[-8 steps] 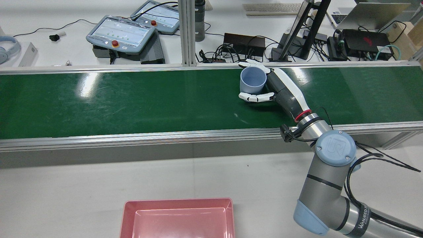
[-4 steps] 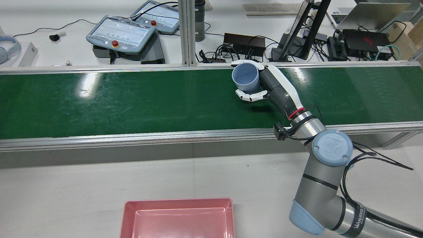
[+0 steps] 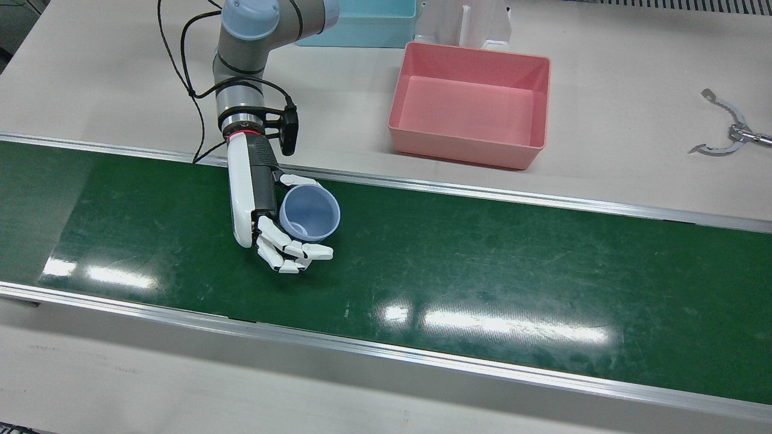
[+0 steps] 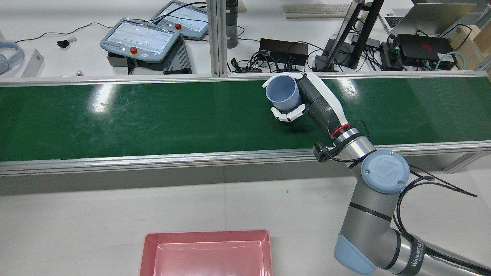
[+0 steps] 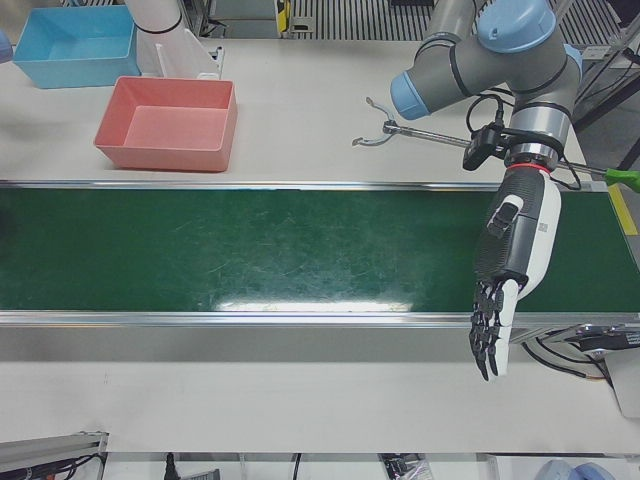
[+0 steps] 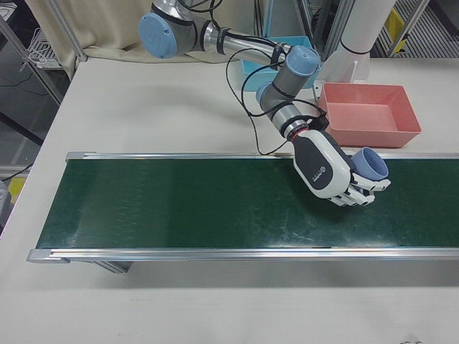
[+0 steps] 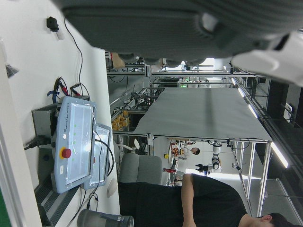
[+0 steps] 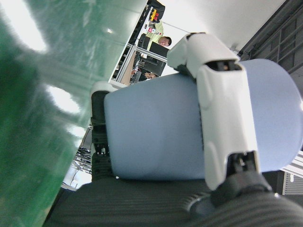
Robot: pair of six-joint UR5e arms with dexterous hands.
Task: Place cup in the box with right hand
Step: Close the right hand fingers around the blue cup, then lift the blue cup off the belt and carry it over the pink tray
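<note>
Your right hand [image 4: 297, 101] had its fingers [image 3: 288, 248] wrapped around the cup [image 4: 282, 93], holding it clear of the green belt [image 4: 153, 115]; a shadow lay on the belt beneath the wrist. The cup was a plain pale blue-grey tumbler, smooth and matte, with no handle and a thin, slightly flared rim. Its mouth was open and nothing showed inside in the front view. It sat tilted in your grip, the opening leaning away from the palm. In the right hand view a white finger crossed the cup's side wall and the dark palm pressed against the wall below it, so the cup was pinched between the two.

The pink box [image 3: 470, 105] stood on the desk [image 3: 633, 90] off the belt, well apart from the hand and back toward the arm's base side. It was a shallow rectangular tray with bare walls and floor. A blue bin [image 3: 362, 24] sat beyond it, near the pedestals.

Your left hand [image 5: 505, 285] hung over the near edge of the belt with fingers stretched out straight and apart, holding nothing, well away from the cup.
</note>
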